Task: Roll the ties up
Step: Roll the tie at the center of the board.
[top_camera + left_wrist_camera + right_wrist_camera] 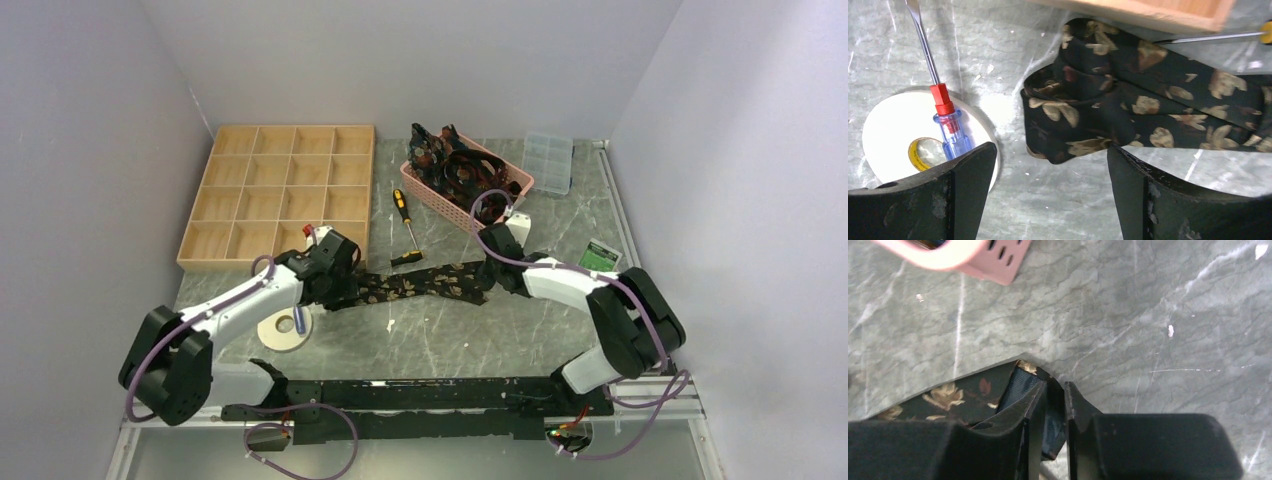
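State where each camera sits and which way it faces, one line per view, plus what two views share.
Top external: above and behind the arms, looking down at the table; both arms, left end effector and right end effector show.
Left wrist: on that arm, facing down at the tie and a tape roll; its spread fingers show.
Right wrist: facing down at the tie's pointed end; its nearly closed fingers show.
Shared: pink basket, top and right wrist.

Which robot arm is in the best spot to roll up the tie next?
Left, probably. The left gripper hangs open just above the bunched end of the tie, ready to grab and roll. The right gripper is still opening at the pointed tip.
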